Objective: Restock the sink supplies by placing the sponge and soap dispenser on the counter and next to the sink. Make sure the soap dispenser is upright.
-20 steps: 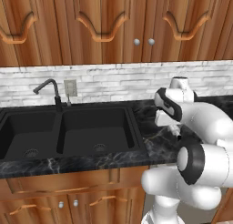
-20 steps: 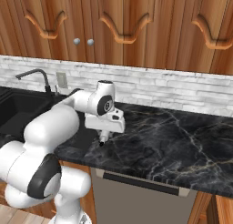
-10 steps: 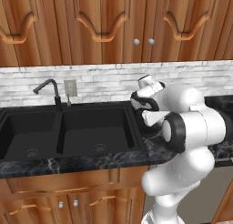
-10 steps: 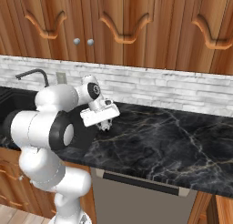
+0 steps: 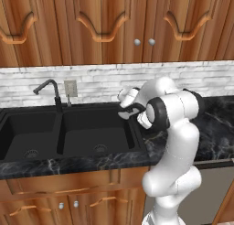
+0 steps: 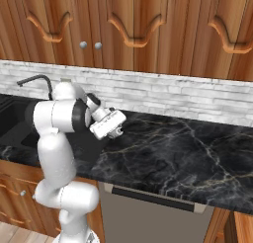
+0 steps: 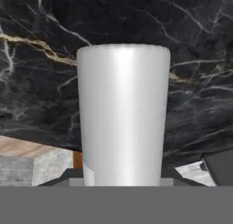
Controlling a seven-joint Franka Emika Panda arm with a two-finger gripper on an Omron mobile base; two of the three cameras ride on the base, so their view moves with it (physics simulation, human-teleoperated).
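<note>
A whitish-grey cylinder, the soap dispenser (image 7: pixel 123 114), stands close before the hand camera and hides the fingers; my gripper (image 6: pixel 117 130) looks shut on it. Black veined counter (image 7: pixel 195 59) lies behind it. In the left base view my gripper (image 5: pixel 128 110) hovers over the right edge of the black double sink (image 5: pixel 91 132), where the counter (image 5: pixel 215 123) begins. Along the right base view the counter (image 6: pixel 173 153) stretches rightward from the hand. The sponge is out of view.
A curved black faucet (image 5: pixel 48 87) rises behind the sink's divider, with a wall outlet (image 5: pixel 70 88) beside it. A pale brick backsplash (image 6: pixel 188 96) and wooden upper cabinets (image 5: pixel 105 23) stand behind. Below the counter sits a grey appliance front (image 6: pixel 148 212).
The arm has swung left along the counter, carrying the hand from over the right worktop to the sink's right edge. The background has not shifted.
</note>
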